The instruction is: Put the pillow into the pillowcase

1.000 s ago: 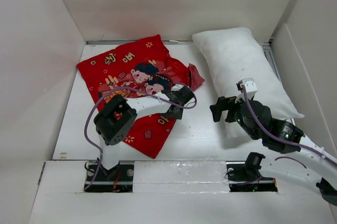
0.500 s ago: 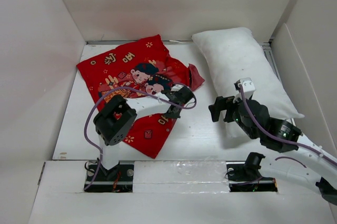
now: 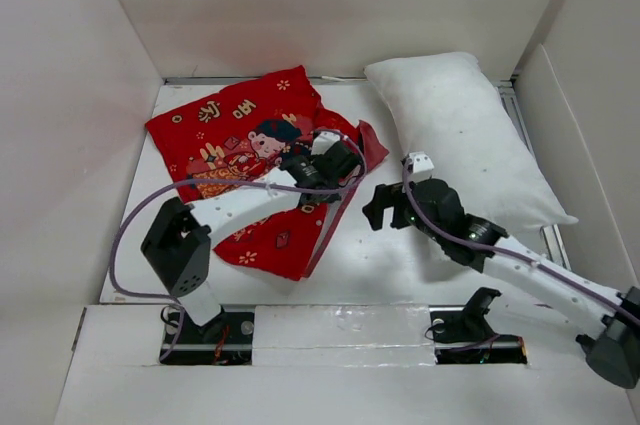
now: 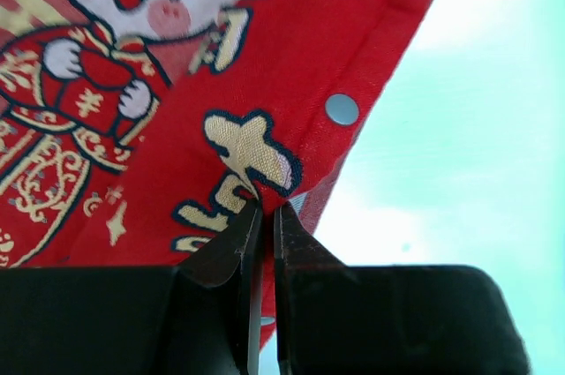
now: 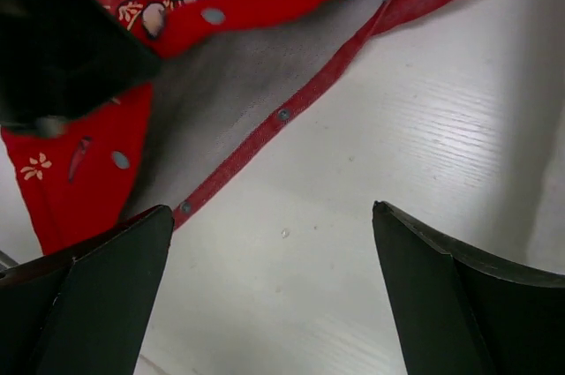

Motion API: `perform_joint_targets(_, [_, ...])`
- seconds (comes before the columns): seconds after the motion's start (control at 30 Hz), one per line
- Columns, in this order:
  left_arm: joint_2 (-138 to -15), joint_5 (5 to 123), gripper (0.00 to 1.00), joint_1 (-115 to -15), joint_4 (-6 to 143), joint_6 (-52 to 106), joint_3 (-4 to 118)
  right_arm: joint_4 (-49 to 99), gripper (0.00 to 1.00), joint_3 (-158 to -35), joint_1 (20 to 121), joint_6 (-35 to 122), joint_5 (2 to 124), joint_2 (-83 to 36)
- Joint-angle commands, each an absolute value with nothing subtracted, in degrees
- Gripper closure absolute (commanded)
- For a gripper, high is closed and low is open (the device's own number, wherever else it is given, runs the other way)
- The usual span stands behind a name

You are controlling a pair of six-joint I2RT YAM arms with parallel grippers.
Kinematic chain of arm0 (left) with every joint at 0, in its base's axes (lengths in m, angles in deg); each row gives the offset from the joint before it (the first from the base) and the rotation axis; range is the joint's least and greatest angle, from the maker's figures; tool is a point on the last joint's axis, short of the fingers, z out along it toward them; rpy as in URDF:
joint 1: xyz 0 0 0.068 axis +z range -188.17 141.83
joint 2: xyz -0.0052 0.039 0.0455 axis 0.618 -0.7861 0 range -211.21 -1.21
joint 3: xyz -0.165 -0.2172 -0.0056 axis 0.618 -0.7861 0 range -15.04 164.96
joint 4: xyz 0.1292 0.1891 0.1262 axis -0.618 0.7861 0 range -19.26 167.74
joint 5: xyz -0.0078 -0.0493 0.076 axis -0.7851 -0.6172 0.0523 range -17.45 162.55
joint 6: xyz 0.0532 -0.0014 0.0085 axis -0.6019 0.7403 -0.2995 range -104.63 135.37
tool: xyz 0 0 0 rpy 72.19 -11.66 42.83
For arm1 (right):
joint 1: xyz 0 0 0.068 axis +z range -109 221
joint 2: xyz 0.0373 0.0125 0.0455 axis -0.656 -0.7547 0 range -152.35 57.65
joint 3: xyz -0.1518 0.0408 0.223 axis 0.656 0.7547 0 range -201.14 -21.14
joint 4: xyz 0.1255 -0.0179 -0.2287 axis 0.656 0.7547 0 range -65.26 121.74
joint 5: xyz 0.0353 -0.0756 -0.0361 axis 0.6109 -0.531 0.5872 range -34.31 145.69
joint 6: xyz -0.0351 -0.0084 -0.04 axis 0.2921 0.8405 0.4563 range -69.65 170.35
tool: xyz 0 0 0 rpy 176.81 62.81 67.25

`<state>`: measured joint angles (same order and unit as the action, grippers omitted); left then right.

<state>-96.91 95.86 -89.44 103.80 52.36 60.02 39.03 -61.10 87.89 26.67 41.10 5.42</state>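
left gripper [image 4: 265,207] pinches the pillowcase [image 3: 225,135] edge while right gripper [image 5: 272,212] hangs spread over table [image 3: 375,265] beside the pillow [image 3: 460,125].

1. the pillowcase [image 3: 250,140] is thin woven cloth, matt bright red on the printed face, with flat gold, white and dark blue print; its inner side looks duller and greyish.
2. small round studs [image 5: 282,114] along its hem look dull grey, either metal or plastic; which one cannot be told.
3. the pillow [image 3: 460,130] is soft white cloth, matt and slightly nubbly.
4. the desk [image 3: 360,265] is white and smooth, with a fine wood-like grain and a faint sheen.
5. the left claw [image 4: 262,216] and right claw [image 5: 272,209] look like matt black plastic.
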Motion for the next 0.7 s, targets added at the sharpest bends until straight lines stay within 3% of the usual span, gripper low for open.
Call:
perform_joint_targets(0.0, [-91.2, 98.0, 1.0, -88.2, 104.7, 54.7, 62.7, 15.0, 0.0, -57.0, 83.4, 28.5, 58.2, -0.2])
perform_joint_targets(0.17, [-87.4, 96.0, 1.0, -88.2, 104.1, 54.1, 63.8, 3.2, 0.11, -57.6, 82.8, 29.0, 63.4, -11.8])
perform_joint_targets(0.2, [-87.3, 95.1, 1.0, -88.2, 104.1, 54.1, 63.8, 1.6, 0.2, -59.4, 82.8, 29.0, 64.2, -13.7])
perform_joint_targets(0.3, [-85.9, 94.4, 1.0, -88.2, 103.3, 53.5, 63.2, -5.6, 0.32, -61.0, 82.3, 27.7, 67.8, -20.8])
perform_joint_targets(0.5, [-82.9, 93.7, 1.0, -87.7, 103.3, 53.5, 61.5, -20.6, 0.34, -63.3, 82.3, 21.2, 71.6, -33.2])
perform_joint_targets(0.67, [-80.9, 92.6, 1.0, -87.7, 101.7, 52.2, 59.0, -38.3, 0.29, -60.3, 82.3, 14.1, 77.3, -38.5])
